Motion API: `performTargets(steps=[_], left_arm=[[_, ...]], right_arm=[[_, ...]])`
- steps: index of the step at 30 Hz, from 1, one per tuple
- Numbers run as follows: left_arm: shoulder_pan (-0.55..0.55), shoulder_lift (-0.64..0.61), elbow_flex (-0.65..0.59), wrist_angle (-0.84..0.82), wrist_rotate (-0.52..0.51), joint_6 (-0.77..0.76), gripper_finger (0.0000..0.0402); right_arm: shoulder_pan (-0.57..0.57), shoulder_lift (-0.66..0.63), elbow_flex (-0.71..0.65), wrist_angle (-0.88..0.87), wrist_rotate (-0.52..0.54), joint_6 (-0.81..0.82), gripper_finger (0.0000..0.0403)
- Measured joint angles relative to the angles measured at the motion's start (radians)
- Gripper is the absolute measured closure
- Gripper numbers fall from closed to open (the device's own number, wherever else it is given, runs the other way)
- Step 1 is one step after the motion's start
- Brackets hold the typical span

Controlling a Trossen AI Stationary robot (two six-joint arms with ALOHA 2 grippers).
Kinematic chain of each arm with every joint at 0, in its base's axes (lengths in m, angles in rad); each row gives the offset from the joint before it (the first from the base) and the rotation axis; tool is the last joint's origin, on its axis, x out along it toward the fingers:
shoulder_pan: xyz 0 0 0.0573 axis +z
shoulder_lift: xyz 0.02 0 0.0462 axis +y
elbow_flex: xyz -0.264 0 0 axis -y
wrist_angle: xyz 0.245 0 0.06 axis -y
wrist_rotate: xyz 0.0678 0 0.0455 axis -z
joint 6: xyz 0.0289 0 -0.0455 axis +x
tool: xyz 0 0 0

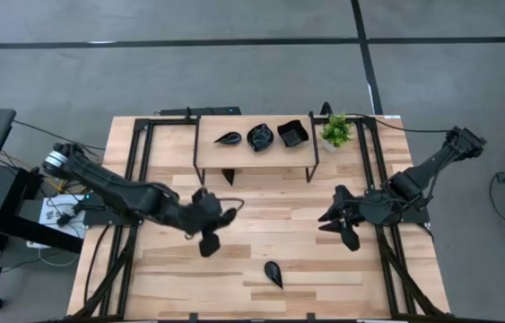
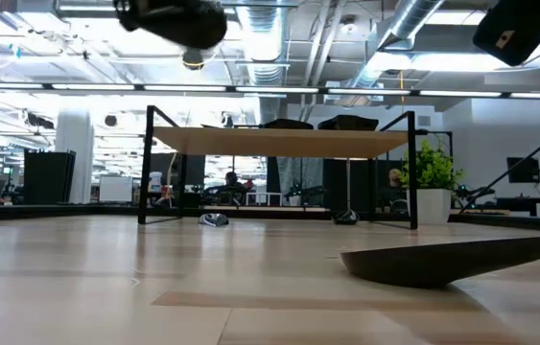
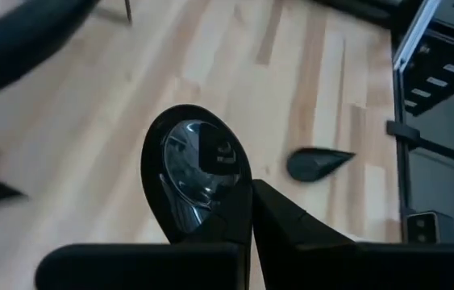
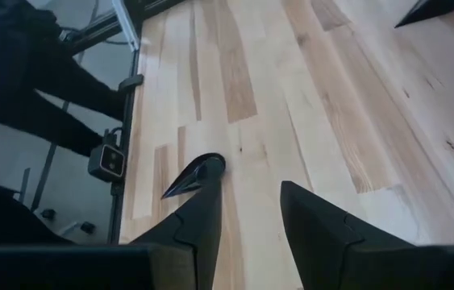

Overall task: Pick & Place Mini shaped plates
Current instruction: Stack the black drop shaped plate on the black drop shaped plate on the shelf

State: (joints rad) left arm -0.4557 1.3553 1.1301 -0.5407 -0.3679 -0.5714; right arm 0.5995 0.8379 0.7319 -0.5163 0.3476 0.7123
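A: Where is the plate being worked on?

B: A glossy oval black plate (image 3: 197,173) is pinched by its rim in the left gripper (image 1: 209,235), held above the wooden table (image 1: 261,238). In the high view that gripper hangs just left of the table's middle, at about 8 o'clock from the centre.

A: So the fingers are closed on it?

B: Yes, in the left wrist view the two dark fingers (image 3: 283,225) meet at the plate's edge with hardly a gap, and the dish tilts up from them.

A: And the other plates?

B: One teardrop plate (image 1: 274,274) lies flat on the table at 6 o'clock from the centre, near the front edge; it fills the foreground of the low view. Three more sit on top of the small raised shelf (image 1: 205,142) at 12 o'clock: a leaf-shaped plate (image 1: 228,138), a scalloped round plate (image 1: 260,136) and a square plate (image 1: 292,134), in a row and apart from each other.

A: Anything beside them?

B: A small green potted plant (image 1: 335,131) stands just right of the shelf, at roughly 1 o'clock.

A: The right arm?

B: The right gripper (image 1: 342,224) waits at 3 o'clock, fingers spread apart and holding nothing, above bare wood
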Motion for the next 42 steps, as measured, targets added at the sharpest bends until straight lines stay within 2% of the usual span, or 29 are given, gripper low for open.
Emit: performTargets(steps=[4,7,10,14,16,20,23,27,33,37,42], left_arm=[[0.06,-0.081,0.0,-0.001,-0.002,0.17,0.0394],[0.136,-0.137,0.0,0.0,0.003,0.284,0.0389],[0.236,-0.187,0.0,-0.001,0.029,0.405,0.0387],[0.427,-0.228,0.0,0.0,0.075,0.569,0.039],[0.54,-0.23,0.004,-0.001,0.124,0.612,0.0392],[0.74,-0.196,0.031,-0.014,0.294,0.655,0.0389],[0.821,-0.159,0.06,-0.027,0.317,0.729,0.0386],[0.882,-0.091,0.111,-0.038,0.32,0.817,0.0389],[0.91,0.062,0.236,-0.187,0.296,0.911,0.0391],[0.907,0.14,0.315,-0.298,0.273,0.912,0.0387],[0.862,0.152,0.326,-0.325,0.275,0.918,0.0388]], right_arm=[[0.0,0.001,0.0,0.0,0.03,0.028,0.0278],[0.0,0.002,0.0,0.0,0.099,0.039,0.0278],[0.0,0.002,0.0,0.001,0.204,0.04,0.0278],[-0.008,0.002,0.0,0.001,0.369,0.012,0.0278],[-0.025,0.002,0.0,0.005,0.425,-0.026,0.0278],[-0.086,0.002,0.0,0.055,0.494,-0.108,0.0278],[-0.14,0.002,0.0,0.102,0.491,-0.188,0.0278],[-0.203,0.002,0.0,0.146,0.491,-0.244,0.0278],[-0.289,0.002,0.0,0.159,0.489,-0.277,0.0278],[-0.317,0.002,0.0,0.159,0.484,-0.277,0.0278],[-0.335,0.002,0.0,0.153,0.481,-0.277,0.0278]])
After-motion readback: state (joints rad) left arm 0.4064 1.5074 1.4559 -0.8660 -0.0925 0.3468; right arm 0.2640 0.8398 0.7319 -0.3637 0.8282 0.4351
